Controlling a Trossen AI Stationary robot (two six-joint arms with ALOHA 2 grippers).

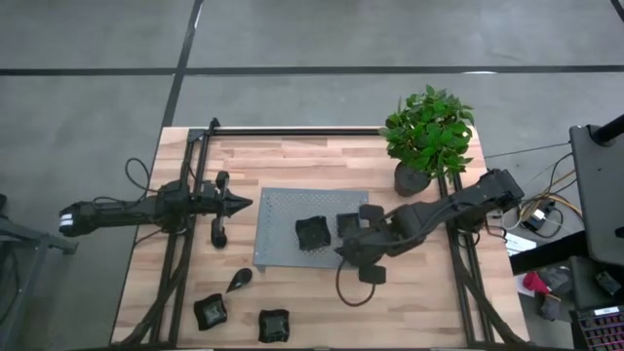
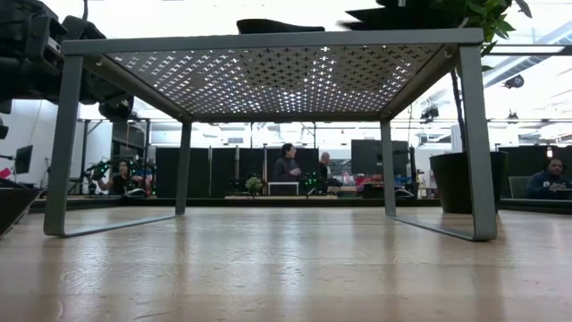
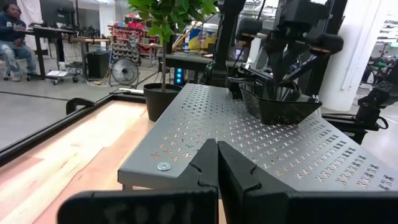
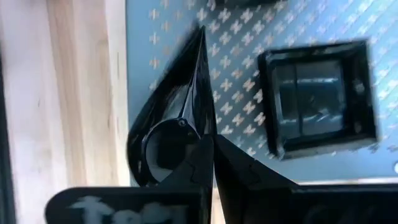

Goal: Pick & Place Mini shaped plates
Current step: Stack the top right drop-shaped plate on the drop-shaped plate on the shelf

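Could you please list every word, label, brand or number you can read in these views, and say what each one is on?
No text can be read.
Left gripper: pale marks on the dark body below its fingers, too blurred to read.
Right gripper: pale marks there as well, also blurred.
Mini shaped plates, grey tray: no labels visible.

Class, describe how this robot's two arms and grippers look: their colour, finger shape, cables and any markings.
Both arms are black and jointed. The left gripper and right gripper have dark fingers tapering to points. Black cables loop beside each arm. The left arm's outer end is white; a smudged white marking sits below the right fingers.
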